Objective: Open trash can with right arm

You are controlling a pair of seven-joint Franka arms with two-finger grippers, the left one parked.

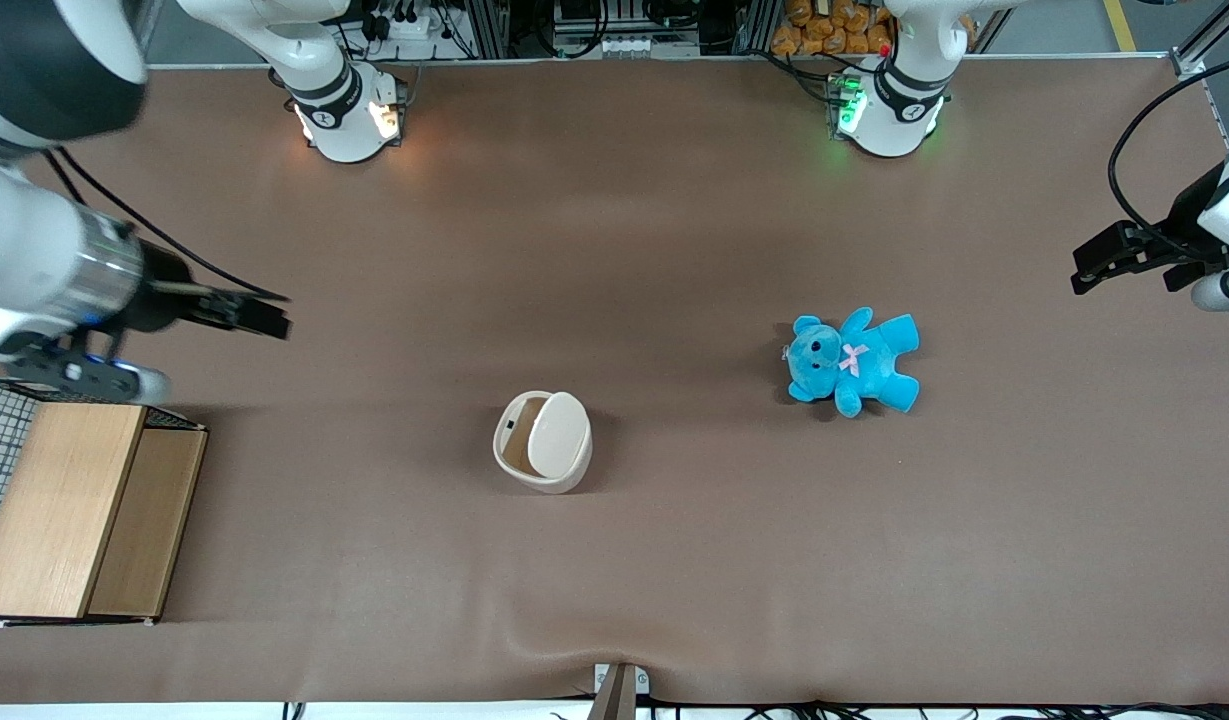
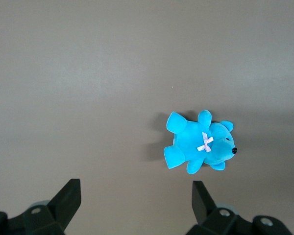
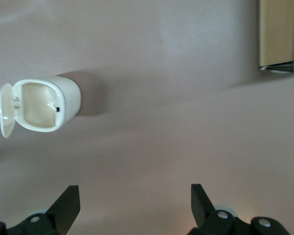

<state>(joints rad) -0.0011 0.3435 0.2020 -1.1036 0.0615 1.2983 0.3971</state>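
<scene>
At the front view's lower centre, the small cream-white plastic trash can (image 1: 542,442) shows its flat lid (image 1: 558,433) tipped open. The right arm's black two-finger gripper (image 1: 264,315) hovers at middle left, fingers apart and empty; only parking seems left.

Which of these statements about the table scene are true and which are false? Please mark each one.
1. The trash can has its lid swung open, so the tan inside shows. True.
2. The gripper holds the trash can's lid. False: it hangs apart from the can, above the table near the wooden box, with its jaws open and nothing between them.
3. The blue teddy lies inside the trash can. False: it lies on the table, toward the parked arm's end.
4. The teddy wears a small pink bow. True.
5. The trash can stands on the wooden box. False: it stands on the brown table, apart from the box.
</scene>
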